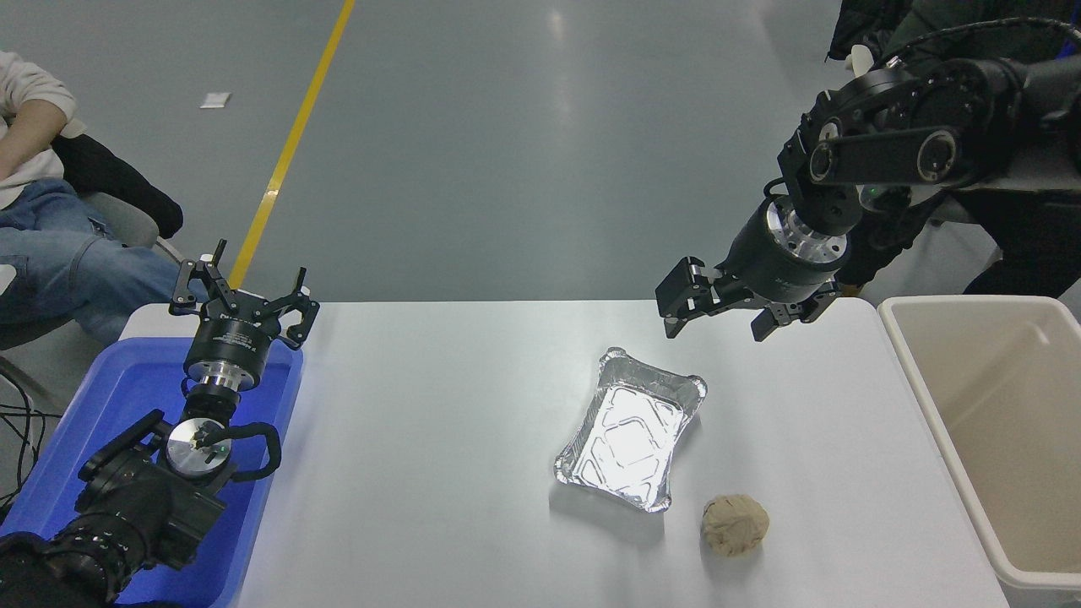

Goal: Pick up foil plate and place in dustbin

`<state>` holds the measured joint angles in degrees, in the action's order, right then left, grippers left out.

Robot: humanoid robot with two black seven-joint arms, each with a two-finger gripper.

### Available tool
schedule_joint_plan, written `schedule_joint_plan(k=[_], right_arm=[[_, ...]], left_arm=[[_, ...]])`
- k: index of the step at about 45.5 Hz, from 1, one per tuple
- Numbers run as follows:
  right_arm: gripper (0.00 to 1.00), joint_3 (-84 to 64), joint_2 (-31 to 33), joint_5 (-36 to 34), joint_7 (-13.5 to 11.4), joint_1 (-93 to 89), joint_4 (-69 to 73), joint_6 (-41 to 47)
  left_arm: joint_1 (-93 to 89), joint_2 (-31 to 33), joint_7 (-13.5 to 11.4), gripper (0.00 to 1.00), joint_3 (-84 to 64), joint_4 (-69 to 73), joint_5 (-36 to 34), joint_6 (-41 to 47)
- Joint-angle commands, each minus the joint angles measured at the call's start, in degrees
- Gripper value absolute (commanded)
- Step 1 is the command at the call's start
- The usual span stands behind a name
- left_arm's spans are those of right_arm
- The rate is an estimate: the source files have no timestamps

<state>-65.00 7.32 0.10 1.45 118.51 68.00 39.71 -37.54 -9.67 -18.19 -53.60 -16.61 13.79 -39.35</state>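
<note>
The foil plate (632,429) is a shiny silver rectangular tray lying flat on the white table (422,439), right of centre. The dustbin (996,422), a large cream-beige bin, stands at the table's right edge. My right gripper (718,323) hangs open and empty above the table's far edge, beyond the foil plate and up-right of it, not touching it. My left gripper (243,300) is parked open over the blue tray at the lower left.
A crumpled tan paper ball (735,524) lies just right of the plate's near corner. A blue plastic tray (110,397) sits at the left edge. A person sits at the far left (34,194).
</note>
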Motion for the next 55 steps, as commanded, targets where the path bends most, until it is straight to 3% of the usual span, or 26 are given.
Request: schedule_joint_plan(k=[1, 15, 27, 55], right_arm=[[1.0, 0.0, 0.1, 0.1, 0.0, 0.4, -1.6, -0.1], [1.0, 4.3, -0.3, -1.6, 0.0, -2.7, -1.4, -2.0], [1.0, 6.3, -0.6, -8.8, 0.0, -7.4, -2.3, -14.0], [1.0, 5.8, -1.9, -9.2, 0.0, -28.9, -2.2, -32.0]], left_arm=[[0.0, 0.0, 0.0, 0.99, 0.0, 0.0, 0.0, 0.0], [0.0, 0.0, 0.0, 0.99, 0.0, 0.0, 0.0, 0.0], [0.0, 0.0, 0.0, 0.99, 0.1, 0.0, 0.0, 0.0], [0.0, 0.0, 0.0, 0.99, 0.1, 0.0, 0.0, 0.0]])
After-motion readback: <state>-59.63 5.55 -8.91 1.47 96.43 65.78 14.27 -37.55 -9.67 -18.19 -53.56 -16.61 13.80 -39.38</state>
